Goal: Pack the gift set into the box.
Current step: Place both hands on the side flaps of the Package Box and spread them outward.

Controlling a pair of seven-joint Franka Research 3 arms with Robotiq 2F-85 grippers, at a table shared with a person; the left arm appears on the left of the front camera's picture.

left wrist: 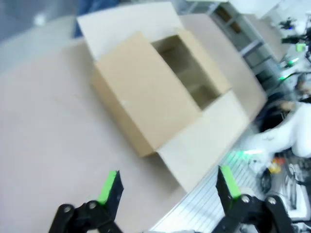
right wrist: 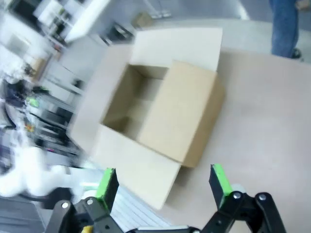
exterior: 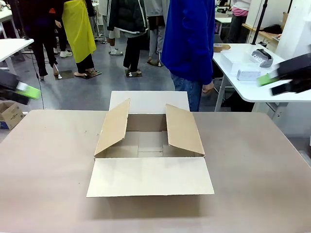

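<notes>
The box (exterior: 150, 175) stands open in the middle of the brown table (exterior: 48, 160). Its near and far flaps lie flat outward and its two side flaps tilt up; I see nothing inside it. The gift set is out of view. My left gripper (exterior: 24, 92) hangs blurred at the picture's far left, above the table's far left corner. My right gripper (exterior: 272, 83) hovers blurred at the far right, over the table's far right side. The left wrist view shows the left gripper (left wrist: 167, 177) open off to the side of the box (left wrist: 146, 92). In the right wrist view the right gripper (right wrist: 163, 174) is open off to the side of the box (right wrist: 184, 111).
A person in a blue top (exterior: 189, 39) stands at the table's far side, behind the box. A white side table (exterior: 233, 58) at the back right carries a pale grey box (exterior: 249, 74). A small printed carton (exterior: 9, 114) sits on the floor at the left.
</notes>
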